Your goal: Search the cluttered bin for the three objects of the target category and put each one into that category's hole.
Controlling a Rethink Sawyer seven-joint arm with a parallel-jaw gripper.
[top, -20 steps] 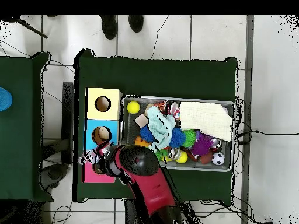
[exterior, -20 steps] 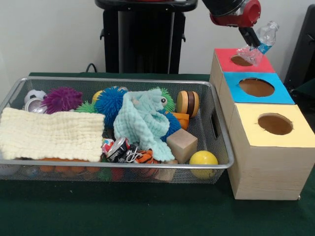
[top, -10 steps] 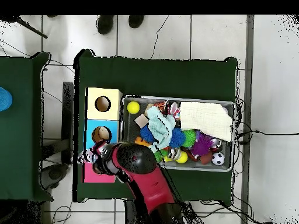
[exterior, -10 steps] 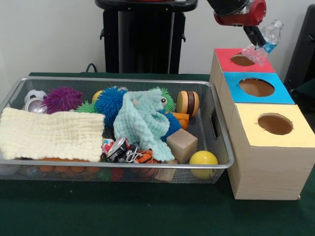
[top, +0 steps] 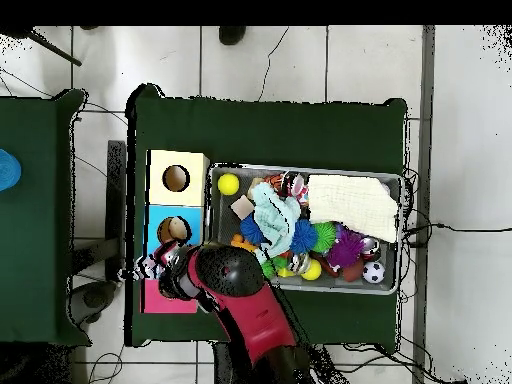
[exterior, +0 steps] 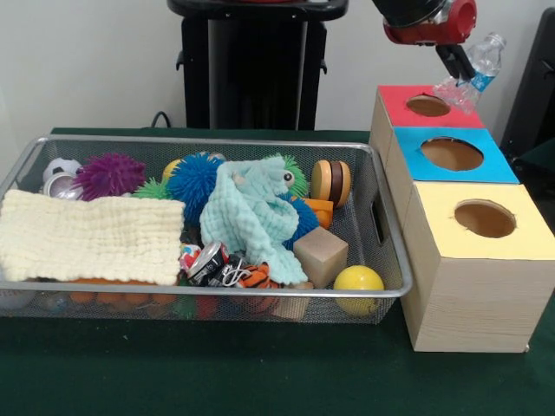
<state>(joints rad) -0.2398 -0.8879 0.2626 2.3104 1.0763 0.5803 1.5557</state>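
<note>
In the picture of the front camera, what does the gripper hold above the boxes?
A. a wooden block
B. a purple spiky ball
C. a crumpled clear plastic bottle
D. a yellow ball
C: the gripper is shut on the clear plastic bottle, above the far edge of the red box.

- We see a table (exterior: 260,381) covered in dark green cloth; it carries everything here.
- A wire bin (exterior: 381,251) sits directly on the table, full of toys.
- Just right of the bin in the front view, touching or nearly touching it, stands a wooden box (exterior: 473,303) with yellow, blue and red tops, one hole in each.
</note>
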